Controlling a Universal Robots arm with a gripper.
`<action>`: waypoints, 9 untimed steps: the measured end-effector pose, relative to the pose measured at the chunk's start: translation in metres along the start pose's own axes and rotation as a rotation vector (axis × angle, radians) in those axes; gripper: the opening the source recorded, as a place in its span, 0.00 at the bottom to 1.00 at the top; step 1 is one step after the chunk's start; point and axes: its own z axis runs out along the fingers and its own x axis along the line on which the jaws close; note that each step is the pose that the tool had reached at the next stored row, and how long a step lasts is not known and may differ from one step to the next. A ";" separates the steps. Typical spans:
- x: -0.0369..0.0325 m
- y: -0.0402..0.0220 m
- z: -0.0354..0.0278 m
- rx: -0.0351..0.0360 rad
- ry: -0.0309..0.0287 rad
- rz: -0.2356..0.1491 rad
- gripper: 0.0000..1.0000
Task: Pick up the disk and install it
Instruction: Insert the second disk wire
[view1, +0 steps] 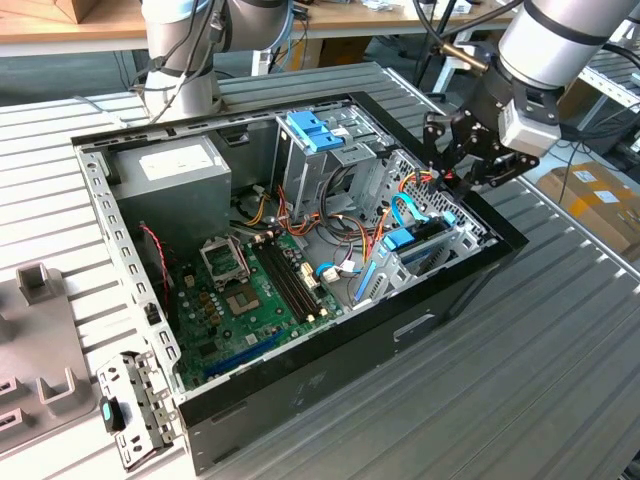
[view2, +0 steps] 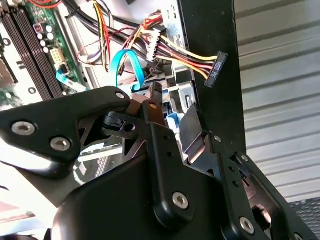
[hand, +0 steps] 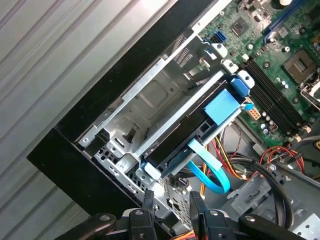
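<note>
The disk (hand: 180, 137), dark-sided with a light-blue carrier rail and tab, lies slotted in the silver drive cage (hand: 150, 100) at the end of the open computer case (view1: 300, 390). In the exterior view the disk (view1: 405, 240) sits low in that cage on the exterior view's right. My gripper (view1: 447, 180) hovers just above the cage, over the case rim. In the first wrist view the gripper (hand: 172, 202) is a short way off the disk's cabled end, open, with nothing between its black fingers (view2: 160, 145).
A blue data cable (hand: 212, 175) and coloured power wires (view2: 190, 55) loop beside the disk. A motherboard (view1: 250, 290), a power supply (view1: 170, 170) and an upper bay with a blue latch (view1: 315, 130) sit inside the case. A loose metal bracket (view1: 135, 410) lies on the table.
</note>
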 end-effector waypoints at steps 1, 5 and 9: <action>0.0000 0.0000 0.0001 0.0012 0.0002 -0.013 0.42; 0.0000 0.0000 0.0005 0.0096 0.0014 -0.115 0.42; 0.0000 0.0001 0.0007 0.0127 0.0002 -0.168 0.42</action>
